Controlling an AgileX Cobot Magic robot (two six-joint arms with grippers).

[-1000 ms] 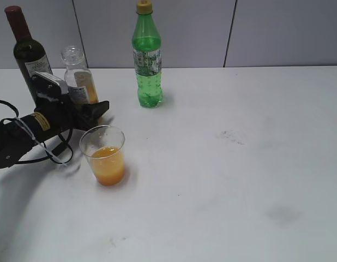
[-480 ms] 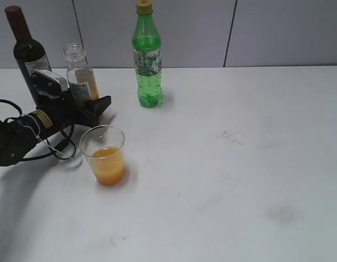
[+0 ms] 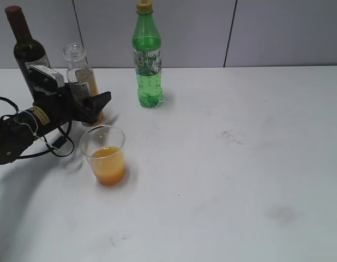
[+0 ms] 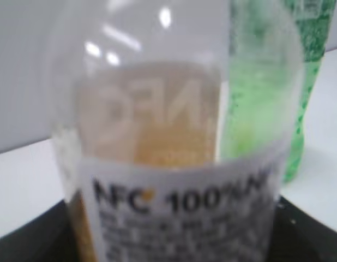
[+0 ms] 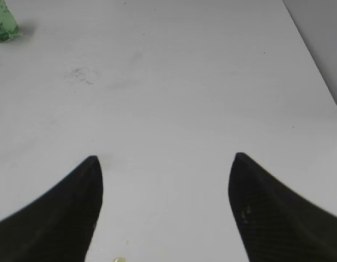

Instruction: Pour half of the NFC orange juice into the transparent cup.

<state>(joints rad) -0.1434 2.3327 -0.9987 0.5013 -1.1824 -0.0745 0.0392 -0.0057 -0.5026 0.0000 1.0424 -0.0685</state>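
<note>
The white table [image 3: 223,180] spreads wide beneath both my arms, bare ahead of my right gripper [image 5: 166,180], whose two dark jaws stand well apart over empty tabletop with nothing between them. Off to that gripper's far left I see only the base of the green soda bottle [image 5: 4,24].

My left gripper [image 3: 91,105] sits low at the table's left side, with the dark wine bottle [image 3: 24,52] just behind my wrist. Its jaws straddle the lower body of the NFC orange juice [image 3: 81,76], which stands upright on the table between them. From my left wrist view the bottle [image 4: 174,164] fills nearly everything, label facing me, the dark jaws showing only at the bottom corners. Whether the pads press on the bottle I cannot tell; the jaws look spread about as wide as the bottle itself.

The transparent cup [image 3: 104,155] stands near, below and slightly forward of my left gripper, apart from it, with orange juice filling roughly its lower half. Going by that, I judge the pouring to be done.

The bottle looks light now, thin-walled and smooth, so it could tip if a jaw drags against it; it is also uncapped, so any tilt risks a spill. Its labelled midsection is the surest place to hold. The cup seems flimsy and easily knocked.
</note>
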